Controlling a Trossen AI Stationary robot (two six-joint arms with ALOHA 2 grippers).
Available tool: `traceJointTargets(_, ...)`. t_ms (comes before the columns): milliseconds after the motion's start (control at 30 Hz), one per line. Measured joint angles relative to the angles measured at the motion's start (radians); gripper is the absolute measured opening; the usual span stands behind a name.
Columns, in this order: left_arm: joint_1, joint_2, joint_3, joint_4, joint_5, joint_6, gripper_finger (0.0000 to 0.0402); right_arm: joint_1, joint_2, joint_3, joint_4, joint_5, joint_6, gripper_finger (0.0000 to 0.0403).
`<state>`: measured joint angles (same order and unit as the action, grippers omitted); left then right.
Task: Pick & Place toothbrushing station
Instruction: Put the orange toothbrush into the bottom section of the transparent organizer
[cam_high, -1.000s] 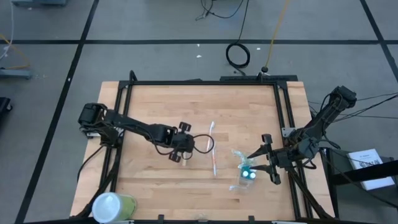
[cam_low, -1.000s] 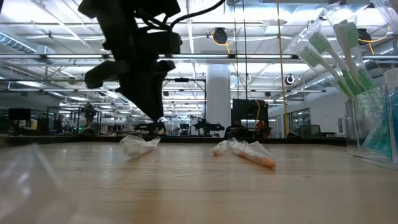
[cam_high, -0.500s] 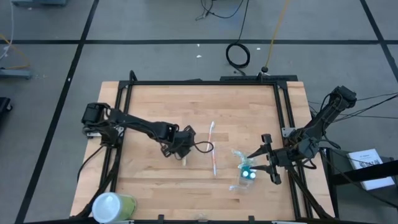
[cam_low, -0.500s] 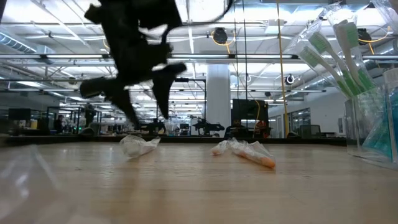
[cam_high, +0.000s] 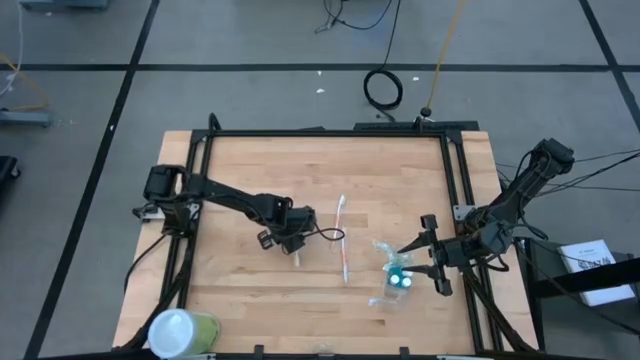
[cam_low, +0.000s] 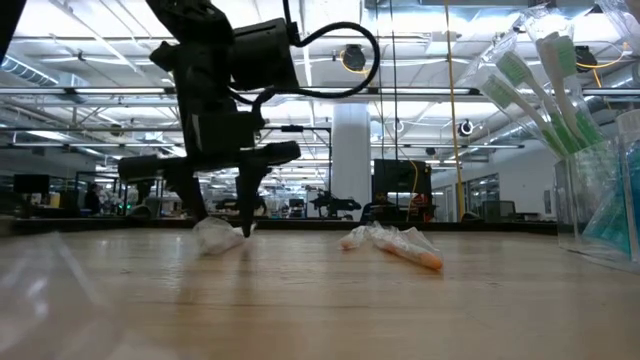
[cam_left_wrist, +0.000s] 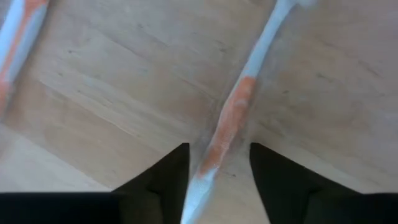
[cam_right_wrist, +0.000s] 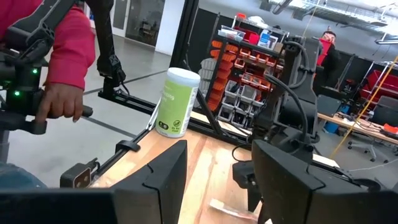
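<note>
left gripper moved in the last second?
Yes. In the high view the left gripper has shifted slightly toward the table's left edge; it now straddles an orange-and-white toothbrush.

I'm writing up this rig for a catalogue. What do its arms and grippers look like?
Both arms are slim, dark and jointed. The left gripper has two flat, black, tapering fingers, and a black cable loops from its wrist. The right gripper has similar dark fingers.

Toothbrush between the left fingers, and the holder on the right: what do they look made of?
Toothbrush: likely smooth plastic, white with an orange grip section; it seems wrapped in thin clear film. Holder: clear rigid plastic, since the brushes and teal tubes inside show through its walls.
</note>
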<state>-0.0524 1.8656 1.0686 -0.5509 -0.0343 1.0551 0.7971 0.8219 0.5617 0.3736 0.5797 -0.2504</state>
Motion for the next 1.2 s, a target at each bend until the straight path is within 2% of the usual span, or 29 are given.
traceJointTargets(167,0.02,0.001,-0.003,-0.009,0.076,-0.051,0.0093,0.0,0.0,0.0,-0.009,0.0,0.002,0.0171)
traceJointTargets(300,0.022,0.001,-0.003,0.012,0.095,-0.166,0.0032,0.0,0.0,0.0,-0.009,0.0,0.003,0.0171)
traceJointTargets(467,0.035,0.0,-0.003,0.056,0.105,-0.424,0.0032,0.0,0.0,0.0,-0.012,0.0,0.003,0.0171)
traceJointTargets(567,0.044,-0.037,-0.007,0.117,0.109,-0.516,0.0031,-0.004,0.0,0.0,-0.011,0.0,-0.001,0.0171)
traceJointTargets(633,0.053,-0.086,-0.009,0.159,0.117,-0.56,0.0031,-0.018,0.001,0.0,-0.009,0.001,-0.002,0.0171)
traceJointTargets(700,0.069,-0.165,-0.006,0.229,0.139,-0.605,0.0012,-0.044,0.001,0.0,0.003,0.006,-0.003,0.0171)
traceJointTargets(767,0.09,-0.234,-0.003,0.302,0.17,-0.646,0.0,-0.076,0.001,0.0,0.01,0.04,-0.004,0.0171)
traceJointTargets(933,0.138,-0.365,-0.005,0.521,0.248,-0.702,0.0,-0.18,0.001,0.0,0.011,0.154,0.008,0.0171)
traceJointTargets(1033,0.15,-0.379,-0.002,0.707,0.275,-0.725,0.0001,-0.269,0.018,0.0,0.044,0.132,0.026,0.0173)
traceJointTargets(1200,0.14,-0.324,-0.004,0.927,0.285,-0.727,0.0001,-0.43,0.117,0.0,0.191,-0.035,0.043,0.0197)
